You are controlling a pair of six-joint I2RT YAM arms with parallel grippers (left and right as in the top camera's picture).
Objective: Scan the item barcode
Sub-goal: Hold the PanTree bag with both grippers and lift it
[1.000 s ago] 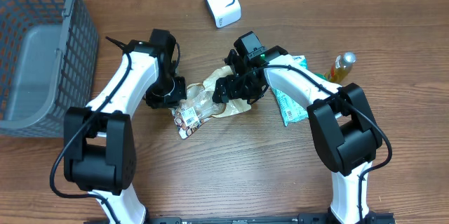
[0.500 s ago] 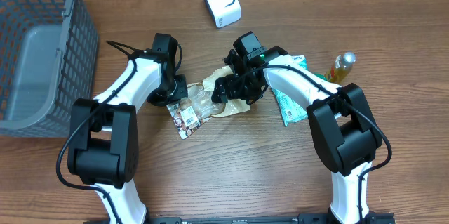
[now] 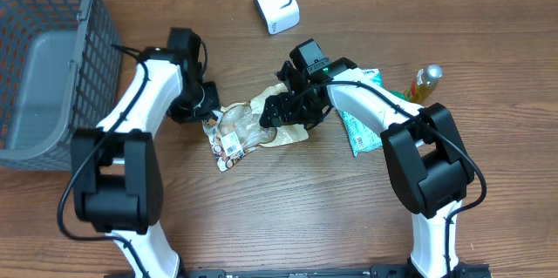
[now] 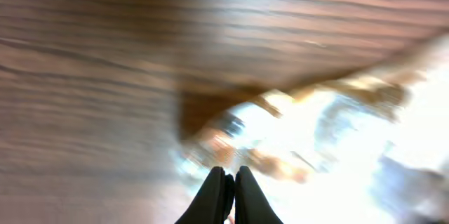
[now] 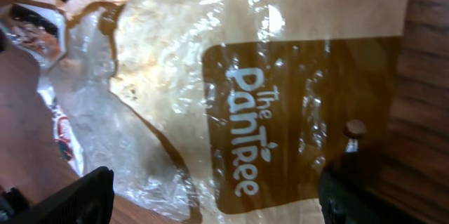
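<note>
Plastic bag (image 3: 248, 125) could slip, spoiling the scan: left end effector (image 4: 229, 173) sits closed at its edge, right end effector (image 5: 214, 199) gapes open.

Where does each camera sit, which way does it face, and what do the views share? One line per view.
Overhead: fixed above the table, facing straight down; shows left arm, right arm, left gripper and right gripper at a clear snack bag, basket, scanner.
Left wrist: on the left arm, facing along its shut fingers toward the blurred bag and wood.
Right wrist: on the right arm, facing down at the bag's label between its spread fingers.
Shared: all three show the bag.
</note>
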